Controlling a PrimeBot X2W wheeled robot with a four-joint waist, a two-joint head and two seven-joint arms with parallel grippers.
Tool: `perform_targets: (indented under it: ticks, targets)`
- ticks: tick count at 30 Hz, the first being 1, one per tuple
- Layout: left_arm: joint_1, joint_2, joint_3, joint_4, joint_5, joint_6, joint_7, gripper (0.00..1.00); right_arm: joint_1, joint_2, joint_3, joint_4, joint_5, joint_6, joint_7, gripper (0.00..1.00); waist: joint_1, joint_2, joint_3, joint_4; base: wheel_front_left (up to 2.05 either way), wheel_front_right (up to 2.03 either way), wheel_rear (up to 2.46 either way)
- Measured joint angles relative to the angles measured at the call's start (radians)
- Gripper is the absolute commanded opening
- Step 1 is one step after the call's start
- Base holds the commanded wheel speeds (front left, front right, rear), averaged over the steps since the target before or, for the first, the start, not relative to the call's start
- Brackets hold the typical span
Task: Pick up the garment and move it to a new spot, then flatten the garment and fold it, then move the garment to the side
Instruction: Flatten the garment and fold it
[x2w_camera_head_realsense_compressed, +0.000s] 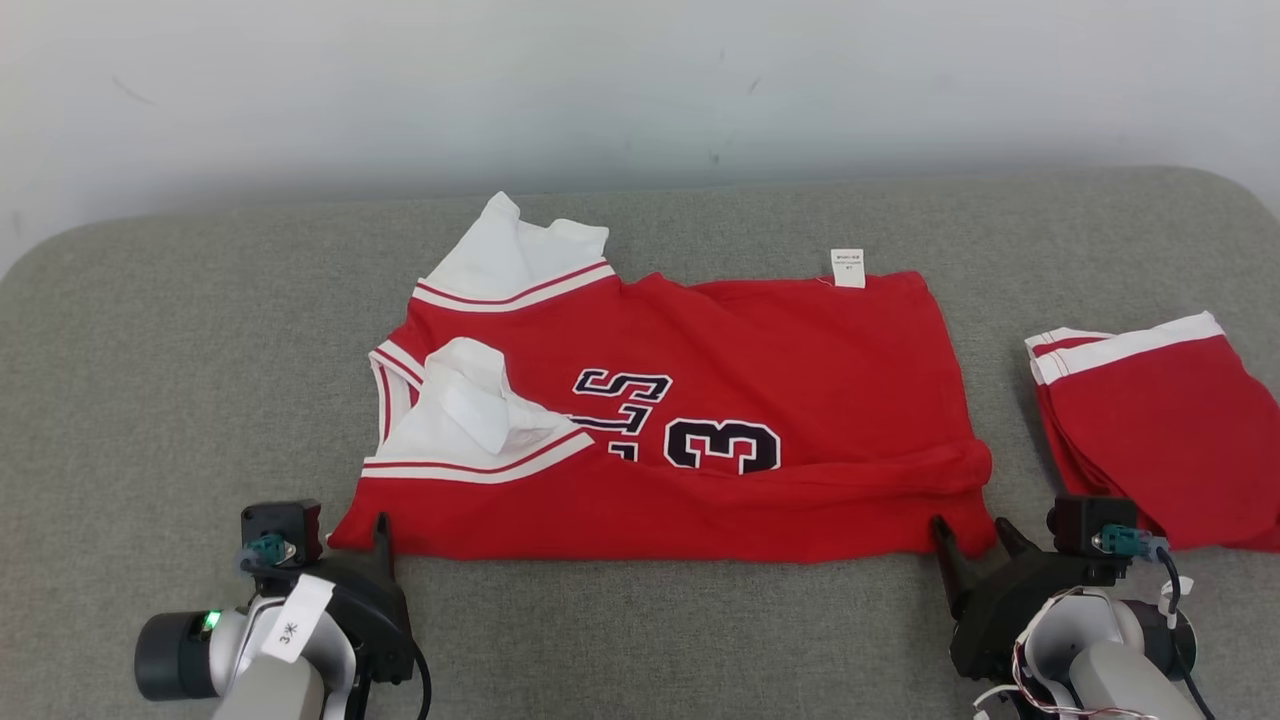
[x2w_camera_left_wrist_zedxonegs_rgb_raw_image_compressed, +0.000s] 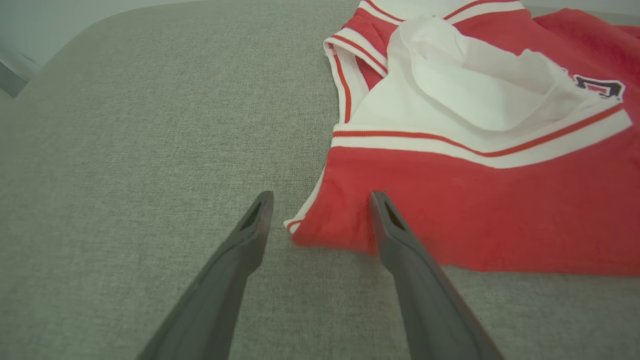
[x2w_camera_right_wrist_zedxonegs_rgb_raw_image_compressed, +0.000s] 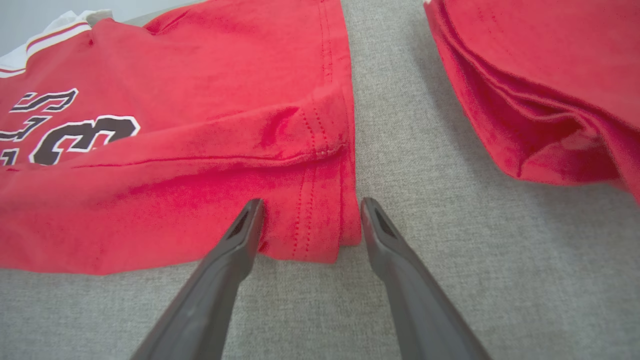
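Our red jersey lies spread on the grey cushion. The left gripper and right gripper stand released, straddling its 2 near corners. We should pinch both corners at once, catching every layer, and lift evenly.

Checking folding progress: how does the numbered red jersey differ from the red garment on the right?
The red numbered jersey lies spread wide mid-surface; the folded red garment is a compact layered stack at the right. The jersey shows dark numerals; the stack shows no print. Both are red with white striped trim.
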Motion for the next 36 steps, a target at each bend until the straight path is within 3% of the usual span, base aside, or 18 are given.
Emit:
perform_targets:
  ticks: [12, 13, 14, 15, 20, 21, 23, 36]
  targets:
    - [-0.009, -0.004, 0.005, 0.042, -0.001, 0.000, -0.006, 1.00, -0.026, 0.000, 0.009, 0.037, -0.005, 0.001, -0.003, 1.00, 0.0000, 0.0000, 0.014, 0.001, 0.00, 0.00, 0.00]
    - [-0.015, -0.005, 0.006, 0.047, -0.003, 0.000, -0.006, 0.92, -0.026, 0.000, 0.010, 0.043, -0.005, 0.001, -0.003, 1.00, 0.0000, 0.0001, 0.015, 0.000, 0.00, 0.00, 0.00]
    - [-0.019, -0.007, 0.006, 0.050, -0.003, -0.001, -0.005, 0.09, -0.026, 0.000, 0.012, 0.048, -0.005, 0.002, -0.003, 1.00, 0.0000, 0.0001, 0.016, -0.001, 0.00, 0.00, 0.00]
    - [-0.019, -0.009, 0.006, 0.055, -0.007, -0.004, -0.004, 0.00, -0.026, 0.000, 0.012, 0.051, -0.005, 0.004, -0.002, 1.00, 0.0000, 0.0001, 0.017, -0.002, 0.00, 0.00, 0.00]
    - [-0.019, -0.013, 0.004, 0.067, -0.011, -0.011, 0.002, 0.00, -0.038, 0.001, 0.013, 0.077, -0.005, 0.010, -0.001, 1.00, 0.0000, 0.0001, 0.017, -0.003, 0.00, 0.00, 0.00]
    - [-0.019, -0.014, 0.004, 0.069, -0.012, -0.014, 0.002, 0.00, -0.042, 0.000, 0.013, 0.079, -0.005, 0.011, 0.004, 0.55, 0.0000, 0.0001, 0.016, -0.002, 0.00, 0.00, 0.00]
    - [-0.019, -0.015, 0.004, 0.075, -0.012, -0.017, 0.002, 0.00, -0.044, 0.000, 0.014, 0.082, -0.005, 0.014, 0.006, 0.00, 0.0000, 0.0001, 0.015, -0.002, 0.00, 0.00, 0.00]
    - [0.006, -0.037, 0.009, 0.091, -0.049, -0.037, -0.021, 0.00, -0.005, 0.005, 0.007, 0.108, 0.011, 0.031, -0.016, 0.00, 0.0000, 0.0001, -0.039, 0.003, 0.00, 0.00, 0.00]
